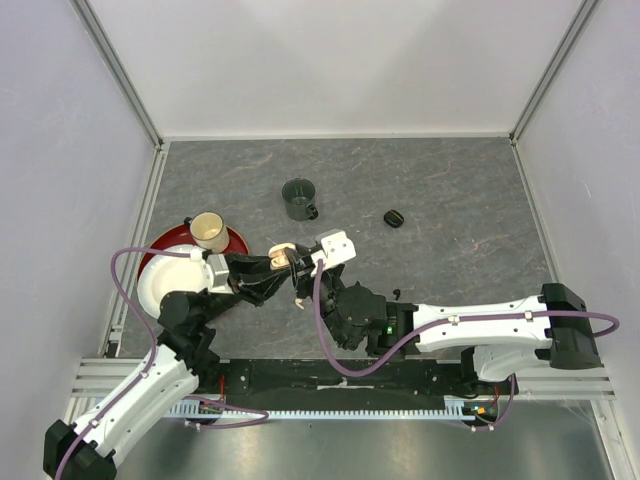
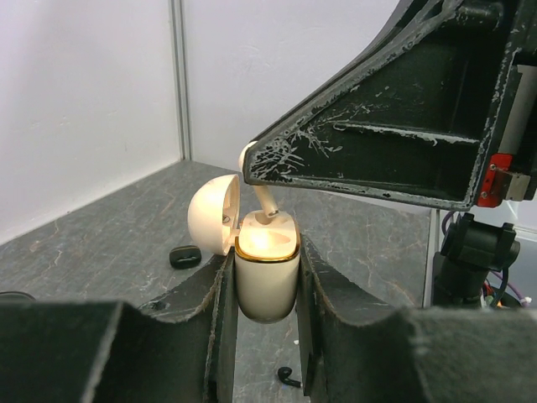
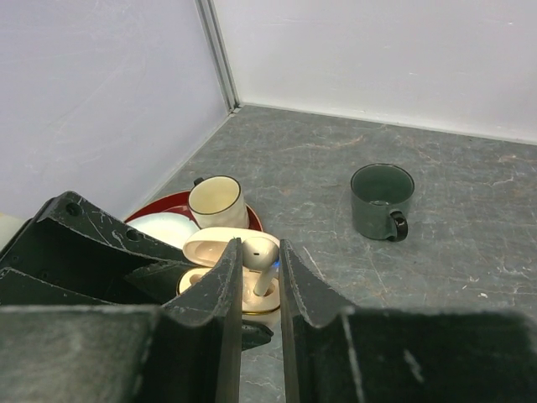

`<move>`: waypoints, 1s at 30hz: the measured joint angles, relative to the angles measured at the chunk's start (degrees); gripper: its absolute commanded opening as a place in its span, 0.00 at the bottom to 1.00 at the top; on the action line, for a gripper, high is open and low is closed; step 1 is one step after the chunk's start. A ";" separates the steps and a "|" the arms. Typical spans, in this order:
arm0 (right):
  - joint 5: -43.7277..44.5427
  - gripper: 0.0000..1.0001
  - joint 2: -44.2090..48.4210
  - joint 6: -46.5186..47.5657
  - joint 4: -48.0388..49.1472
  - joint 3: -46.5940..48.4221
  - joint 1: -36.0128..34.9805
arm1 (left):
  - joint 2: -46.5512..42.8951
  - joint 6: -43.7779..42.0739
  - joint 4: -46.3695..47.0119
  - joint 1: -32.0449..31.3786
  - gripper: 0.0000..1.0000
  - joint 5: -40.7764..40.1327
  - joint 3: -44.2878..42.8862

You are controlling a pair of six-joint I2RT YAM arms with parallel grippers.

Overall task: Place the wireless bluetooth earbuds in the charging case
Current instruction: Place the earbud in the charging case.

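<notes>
– Two arms meet over the grey table (image 1: 450,200), a little left of its middle. What sits around them?
– At the left edge, a red plate (image 1: 165,245) with a white bowl (image 1: 165,280) and a cream cup (image 1: 209,230) on it. Farther back, well apart from both arms, a dark green mug (image 1: 299,199) stands upright.
– And the left gripper (image 2: 267,269)?
– Its jaws are clamped on the sides of the cream case (image 2: 267,290), held upright above the table, with the lid (image 2: 214,214) swung open to the left.
– The right gripper (image 3: 260,277)?
– Closed on a cream earbud (image 2: 265,200), directly over the case. The stem points down and its tip is inside the case mouth; the head is still above the rim, pinched at the fingertips.
– Is the earbud seated?
– No, most of it stands clear of the gold rim.
– Anything smaller?
– A black case (image 1: 394,217) lies shut on the table to the right of the mug, apart from everything. One black earbud (image 2: 289,378) lies on the table below the held case, seen from the left wrist
</notes>
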State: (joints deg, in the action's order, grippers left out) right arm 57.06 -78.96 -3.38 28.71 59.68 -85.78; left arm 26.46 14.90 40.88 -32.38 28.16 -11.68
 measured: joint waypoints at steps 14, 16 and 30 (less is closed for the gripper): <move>-0.44 0.01 -0.17 0.00 0.68 -0.44 0.02 | -0.70 0.02 0.02 -0.02 0.02 0.39 0.00; -0.72 0.01 0.26 0.04 0.83 -0.98 0.07 | -0.59 0.02 0.04 -0.13 0.02 0.39 0.00; -5.73 0.01 1.73 2.14 0.17 -1.68 0.11 | -0.11 0.04 1.18 -0.22 0.02 -0.20 -0.02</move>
State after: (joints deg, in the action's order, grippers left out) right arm 51.33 -77.23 -1.23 28.88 58.00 -85.67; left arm 26.35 14.94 42.06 -32.60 27.97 -11.70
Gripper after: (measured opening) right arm 0.247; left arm 0.349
